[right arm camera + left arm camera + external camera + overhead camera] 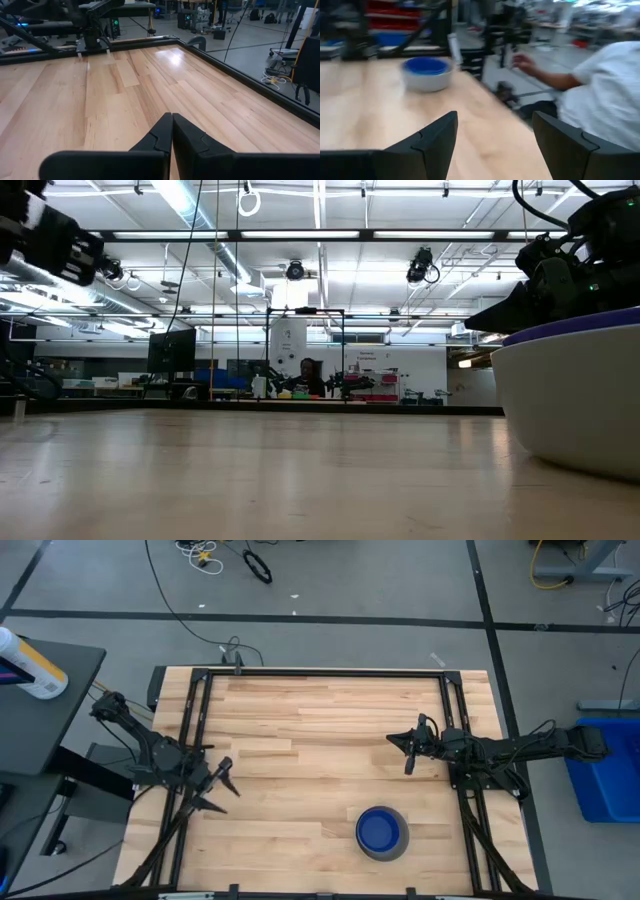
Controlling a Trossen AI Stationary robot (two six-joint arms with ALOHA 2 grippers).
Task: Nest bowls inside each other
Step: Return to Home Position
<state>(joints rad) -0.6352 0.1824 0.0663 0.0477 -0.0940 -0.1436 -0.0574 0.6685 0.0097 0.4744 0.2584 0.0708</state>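
Nesting looks done: the bowls (382, 832), dark blue topmost inside grey, sit on the table (300, 720) near the right arm. Left claw (222, 785) gapes empty; right claw (405, 748) is pinched closed on nothing. Parking the left arm seemingly remains.

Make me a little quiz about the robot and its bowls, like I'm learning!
1. True or false: the left hand is open and holds nothing.
2. Which colour shows on top of the bowl stack? A red, B dark blue, C yellow.
3. Fill in: the right hand has its fingers ____ (open or shut).

Key: 1 true. 2 B. 3 shut.
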